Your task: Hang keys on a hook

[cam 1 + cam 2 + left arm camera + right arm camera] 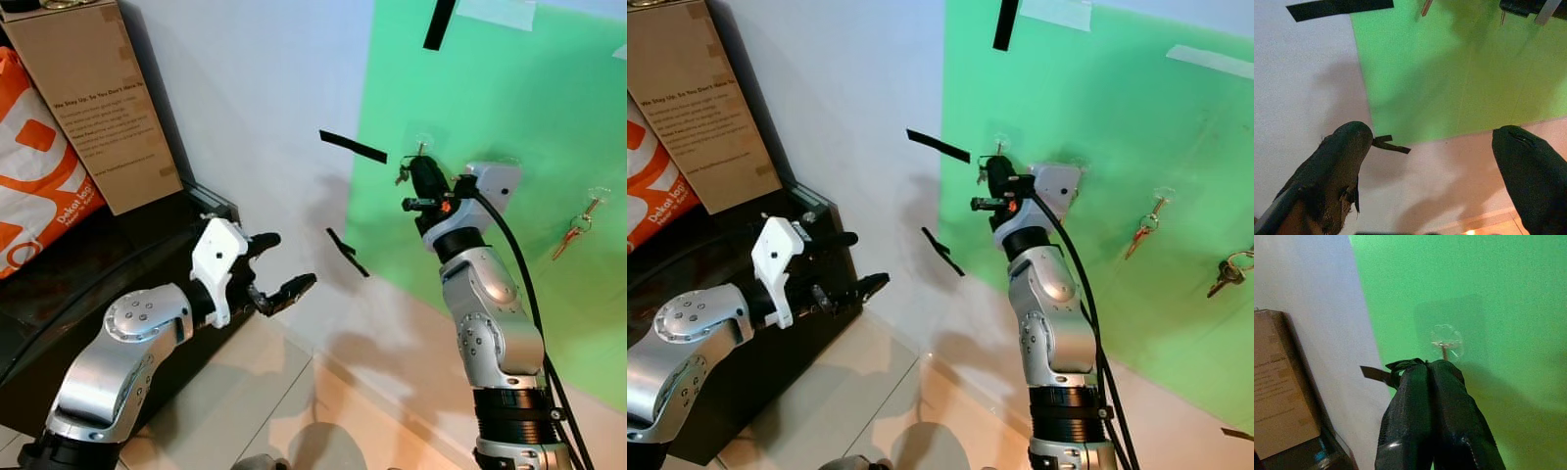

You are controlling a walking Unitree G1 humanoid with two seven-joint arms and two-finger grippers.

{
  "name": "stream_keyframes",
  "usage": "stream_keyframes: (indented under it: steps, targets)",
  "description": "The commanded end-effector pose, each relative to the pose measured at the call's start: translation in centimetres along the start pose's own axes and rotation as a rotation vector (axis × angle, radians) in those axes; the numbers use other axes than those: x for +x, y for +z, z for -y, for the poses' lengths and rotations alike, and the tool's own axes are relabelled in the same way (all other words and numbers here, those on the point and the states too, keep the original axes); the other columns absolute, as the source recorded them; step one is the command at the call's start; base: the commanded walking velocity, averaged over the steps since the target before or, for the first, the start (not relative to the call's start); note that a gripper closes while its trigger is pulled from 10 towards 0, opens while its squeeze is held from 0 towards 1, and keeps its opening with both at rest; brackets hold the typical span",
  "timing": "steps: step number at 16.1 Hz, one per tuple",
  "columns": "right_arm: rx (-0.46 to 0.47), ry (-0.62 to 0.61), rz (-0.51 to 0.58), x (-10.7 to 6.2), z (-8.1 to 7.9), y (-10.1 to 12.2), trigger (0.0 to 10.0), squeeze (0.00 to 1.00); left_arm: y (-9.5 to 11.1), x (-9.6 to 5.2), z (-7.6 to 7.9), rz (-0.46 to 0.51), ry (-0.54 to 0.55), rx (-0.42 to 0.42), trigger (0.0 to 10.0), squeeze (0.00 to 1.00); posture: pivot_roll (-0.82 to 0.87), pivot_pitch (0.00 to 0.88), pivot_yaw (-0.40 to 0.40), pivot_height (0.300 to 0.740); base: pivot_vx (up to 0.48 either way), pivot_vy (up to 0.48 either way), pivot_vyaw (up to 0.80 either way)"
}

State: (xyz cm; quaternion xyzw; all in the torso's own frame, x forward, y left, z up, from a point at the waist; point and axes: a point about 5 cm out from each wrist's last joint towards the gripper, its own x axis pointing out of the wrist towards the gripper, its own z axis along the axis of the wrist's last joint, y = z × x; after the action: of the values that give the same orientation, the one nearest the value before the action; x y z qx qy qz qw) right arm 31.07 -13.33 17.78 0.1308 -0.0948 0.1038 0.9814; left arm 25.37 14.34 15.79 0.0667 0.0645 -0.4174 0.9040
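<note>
We are at the hanging step. Our right gripper [423, 178] is raised to the green sheet [509, 88], fingers pressed together, its tip just below the clear hook [1445, 341] stuck there. Small metal keys [403, 174] show at about nine o'clock of the fingertips, touching them, so we judge the fingers are clamped on the key ring; the wrist view hides the keys behind the closed fingers [1430, 396].

The keys dangle beside the tip, long axis roughly vertical, blades pointing down; the ring itself is too small to make out.

Next we need a short lift toward twelve o'clock and in toward the sheet, so the ring passes over the hook's peg, then a release.

Our left gripper [279, 269] hangs idle with fingers spread, holding nothing, near the black cabinet [59, 284]. Another key [573, 233] already hangs at three o'clock of the right arm.
</note>
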Motion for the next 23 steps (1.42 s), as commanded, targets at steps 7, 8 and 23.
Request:
stream_keyframes:
  steps: [7,8,23]
  targets:
    - [0.006,-0.045,-0.004,0.5,0.5,0.1,10.0,0.00,0.7,0.2,0.2,0.015,-0.028,0.013,10.0,0.00,0.05,0.000,0.021,0.740,0.000,0.000,0.00]
    - [0.001,-0.040,-0.019,0.6,0.4,-0.1,10.0,0.00,0.7,0.2,0.2,0.015,-0.029,0.013,10.0,0.00,0.05,0.000,0.021,0.740,0.000,0.000,0.00]
    - [0.035,0.050,0.003,0.7,-0.4,0.5,10.0,0.00,1.7,0.6,0.3,0.047,-0.075,0.015,10.0,0.00,0.03,0.000,0.028,0.740,0.000,0.000,0.00]
